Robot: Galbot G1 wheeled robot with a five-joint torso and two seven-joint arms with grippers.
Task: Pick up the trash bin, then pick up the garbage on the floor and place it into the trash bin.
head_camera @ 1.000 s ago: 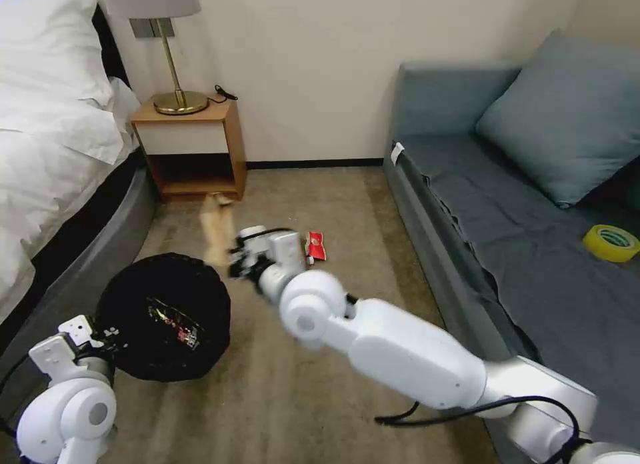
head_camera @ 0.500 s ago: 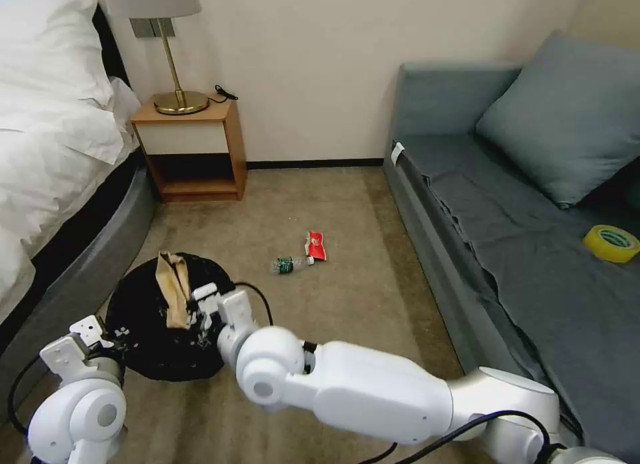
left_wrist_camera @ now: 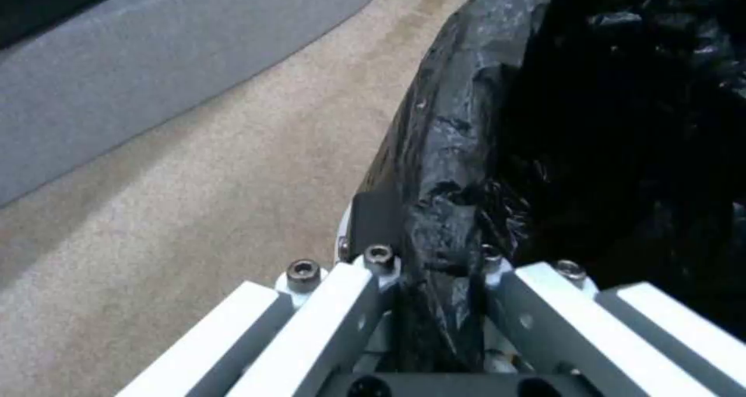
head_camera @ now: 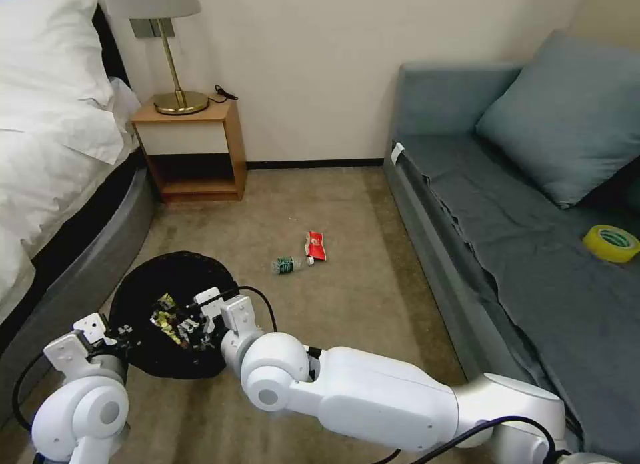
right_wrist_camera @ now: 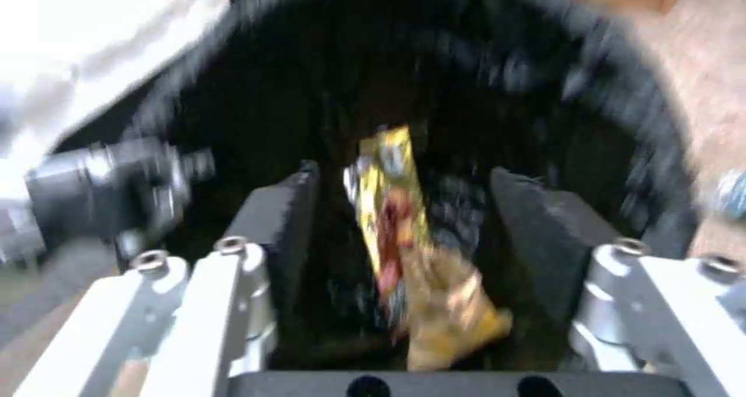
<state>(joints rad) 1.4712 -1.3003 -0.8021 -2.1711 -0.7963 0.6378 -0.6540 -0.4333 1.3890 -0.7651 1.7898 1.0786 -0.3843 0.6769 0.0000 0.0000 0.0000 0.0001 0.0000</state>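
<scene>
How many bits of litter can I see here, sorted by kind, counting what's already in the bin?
Wrappers in the trash bin: 2, the yellow-brown snack wrapper and a dark one
Red-white packet on the floor: 1
Small clear bottle on the floor: 1
Total: 4

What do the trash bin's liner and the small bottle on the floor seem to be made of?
Trash bin liner: thin black plastic film, by its glossy crinkled folds where the left gripper pinches it. Bottle: probably clear plastic, see-through with a green label.
</scene>
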